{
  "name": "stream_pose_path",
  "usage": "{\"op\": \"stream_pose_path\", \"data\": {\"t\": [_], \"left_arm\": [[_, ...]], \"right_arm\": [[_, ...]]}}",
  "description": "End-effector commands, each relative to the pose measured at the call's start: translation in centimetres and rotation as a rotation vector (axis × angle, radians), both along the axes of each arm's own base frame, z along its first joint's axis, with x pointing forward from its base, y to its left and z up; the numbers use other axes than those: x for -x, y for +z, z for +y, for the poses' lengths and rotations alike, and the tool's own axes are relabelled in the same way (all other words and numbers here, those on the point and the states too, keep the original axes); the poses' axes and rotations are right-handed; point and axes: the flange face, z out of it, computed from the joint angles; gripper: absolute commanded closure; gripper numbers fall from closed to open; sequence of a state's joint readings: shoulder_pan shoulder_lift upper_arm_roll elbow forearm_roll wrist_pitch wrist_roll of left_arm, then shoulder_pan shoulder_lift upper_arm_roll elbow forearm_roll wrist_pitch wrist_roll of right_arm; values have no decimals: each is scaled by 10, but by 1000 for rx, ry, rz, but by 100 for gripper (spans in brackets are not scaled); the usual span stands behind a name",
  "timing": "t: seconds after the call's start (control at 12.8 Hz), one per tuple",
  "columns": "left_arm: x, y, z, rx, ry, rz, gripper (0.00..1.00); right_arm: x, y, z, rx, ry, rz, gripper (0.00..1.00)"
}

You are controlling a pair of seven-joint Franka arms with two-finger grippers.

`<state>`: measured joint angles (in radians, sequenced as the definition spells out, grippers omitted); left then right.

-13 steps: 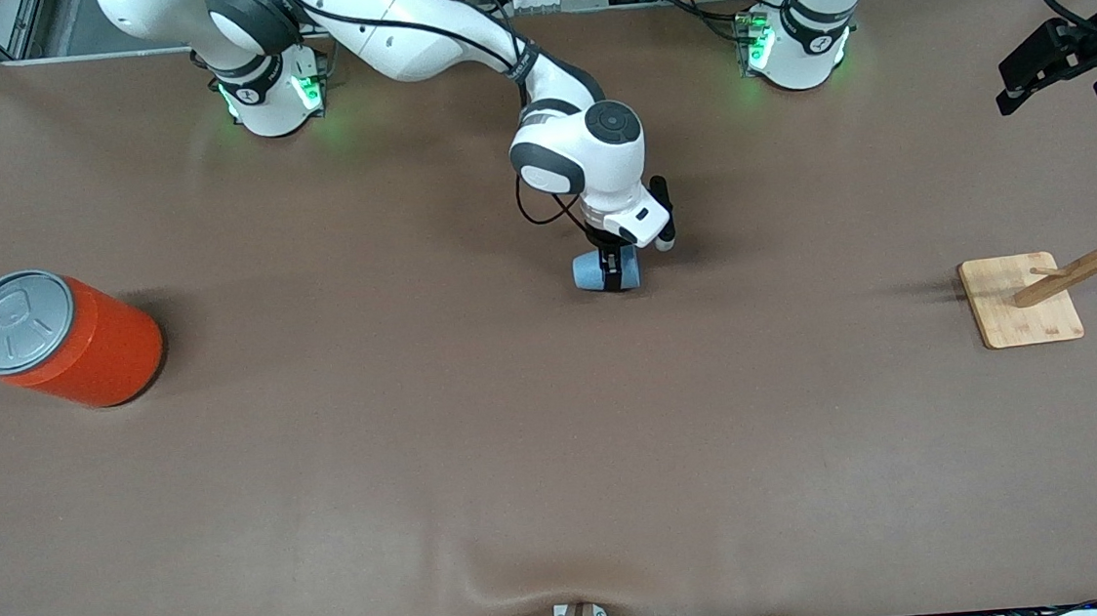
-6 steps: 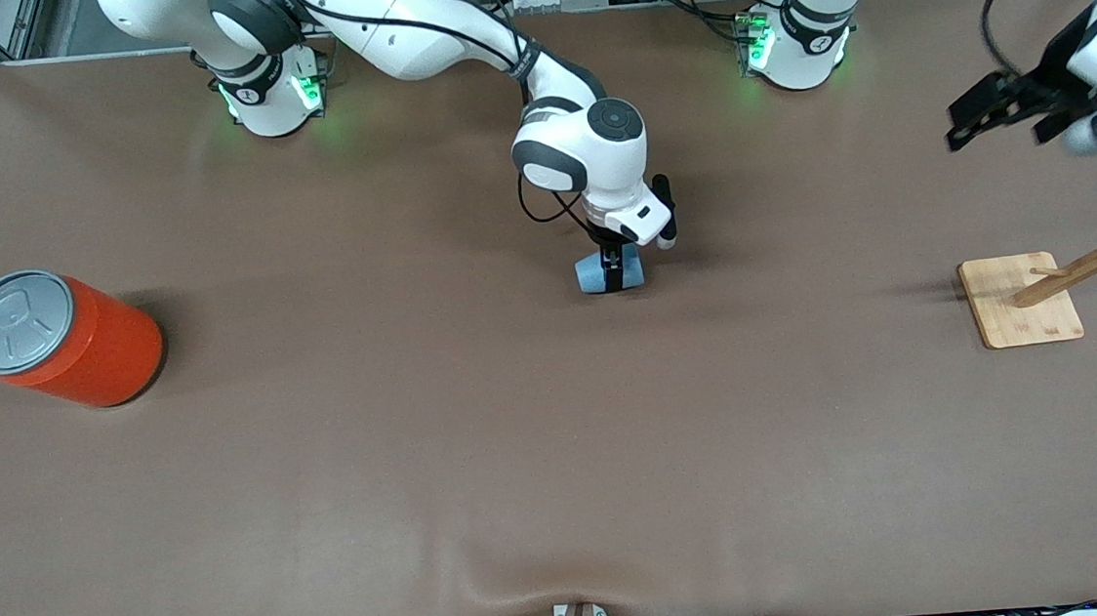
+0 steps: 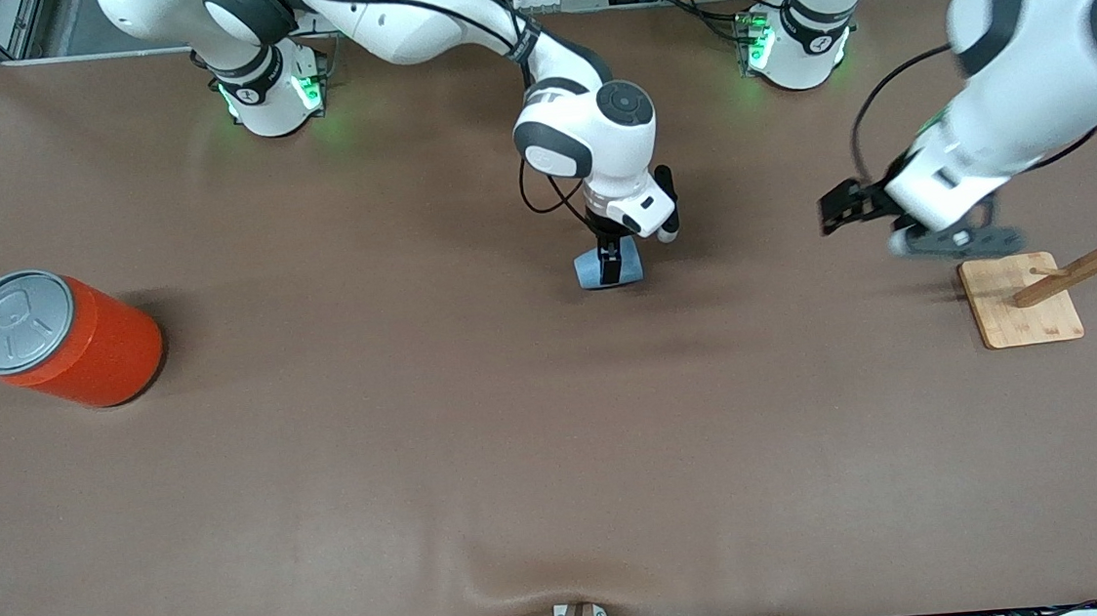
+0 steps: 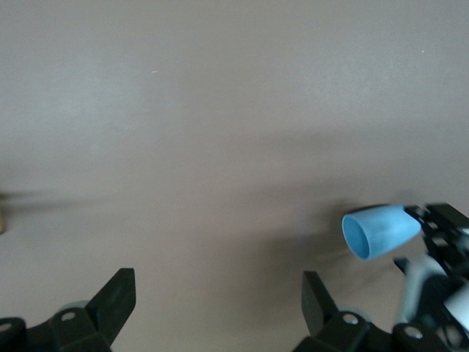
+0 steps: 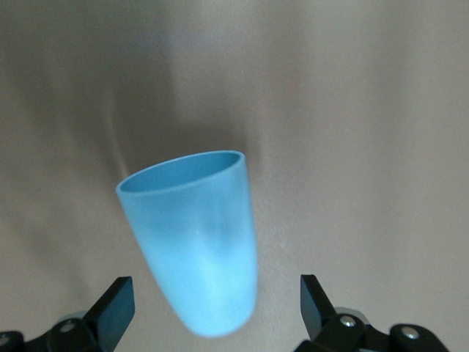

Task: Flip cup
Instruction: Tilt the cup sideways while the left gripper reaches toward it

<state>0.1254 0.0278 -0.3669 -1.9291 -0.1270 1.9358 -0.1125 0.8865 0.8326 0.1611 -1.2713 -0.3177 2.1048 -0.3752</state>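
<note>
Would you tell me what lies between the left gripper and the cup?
Only bare table: the front view shows nothing between the left gripper and the cup.

an orange can [image 3: 71,341] with a grey pull-tab lid stands toward the right arm's end of the brown table [image 3: 425,474]; a wooden peg stand [image 3: 1027,298] sits toward the left arm's end.

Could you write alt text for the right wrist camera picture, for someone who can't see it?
A small light-blue cup lies tilted between the right gripper's open black fingers, apparently touching neither, its open mouth pointing partly toward the camera. A plain brown table fills the rest.
</note>
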Motion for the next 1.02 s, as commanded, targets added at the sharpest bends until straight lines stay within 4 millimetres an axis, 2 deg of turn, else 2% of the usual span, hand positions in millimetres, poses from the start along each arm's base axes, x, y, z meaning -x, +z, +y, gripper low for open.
{"op": "stream_pose_path", "data": {"t": [0.0,0.24,0.31,0.39,0.55,0.71,0.86,0.94], "left_arm": [[-4,-40,-8,50,7,31,0],[3,-90,-23,173,65,111,0],[11,-107,-26,227,116,129,0],[19,-118,-35,272,150,139,0],[36,-144,-49,338,222,160,0],[53,-161,-66,392,288,158,0],[65,-173,-78,450,353,201,0],[72,-179,-85,478,384,231,0]], "right_arm": [[11,38,0,6,-19,-1,0],[11,73,-4,-10,-40,7,0],[12,90,-7,-25,-70,44,0],[5,111,-17,-33,-102,61,0],[-49,151,-70,-31,-204,54,0],[-98,177,-122,-42,-304,26,0],[-164,187,-201,-34,-453,20,0],[-186,208,-238,-64,-520,6,0]]}}
